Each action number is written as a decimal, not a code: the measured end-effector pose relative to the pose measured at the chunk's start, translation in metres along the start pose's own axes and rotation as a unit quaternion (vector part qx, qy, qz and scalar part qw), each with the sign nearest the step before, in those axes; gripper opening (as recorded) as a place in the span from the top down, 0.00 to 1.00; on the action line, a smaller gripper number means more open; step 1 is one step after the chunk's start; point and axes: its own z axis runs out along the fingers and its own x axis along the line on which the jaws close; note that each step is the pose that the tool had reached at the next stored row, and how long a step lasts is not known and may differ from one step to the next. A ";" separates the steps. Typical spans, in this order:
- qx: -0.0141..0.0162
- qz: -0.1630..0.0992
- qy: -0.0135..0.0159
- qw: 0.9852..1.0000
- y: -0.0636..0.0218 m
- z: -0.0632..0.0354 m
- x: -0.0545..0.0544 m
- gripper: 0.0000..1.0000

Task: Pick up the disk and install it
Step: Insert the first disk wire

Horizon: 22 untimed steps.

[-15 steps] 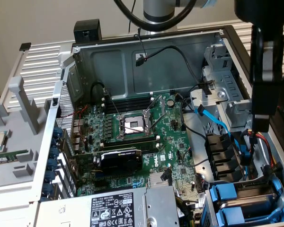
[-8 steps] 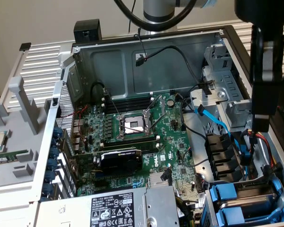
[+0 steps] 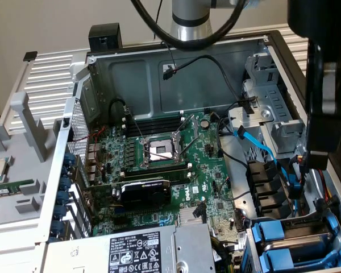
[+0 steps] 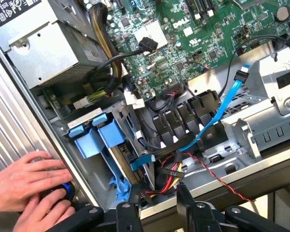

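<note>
Gripper (image 4: pixel 154 202) jaws apart, nothing between them, near drive cage (image 4: pixel 94 171). Disk (image 3: pixel 304 241) in blue frame sits in cage. Person's hands (image 4: pixel 29 186) at case edge.

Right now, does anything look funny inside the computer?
Yes. A person's hands rest at the case edge beside the blue drive frames, and the blue cable hangs loose, one end seemingly unplugged.
</note>
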 end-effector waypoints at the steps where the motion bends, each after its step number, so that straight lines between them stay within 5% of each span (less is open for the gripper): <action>1: -0.002 0.001 -0.004 1.000 -0.0010 0.0002 0.002 0.57; 3: -0.005 0.002 -0.009 1.000 -0.0023 0.0006 0.005 0.57; 13: -0.006 -0.042 -0.018 0.999 -0.0006 0.0002 0.006 0.57; 16: -0.010 -0.045 -0.019 0.999 -0.0025 0.0006 0.010 0.57; 22: -0.017 -0.041 -0.036 0.998 -0.0122 0.0030 0.030 0.57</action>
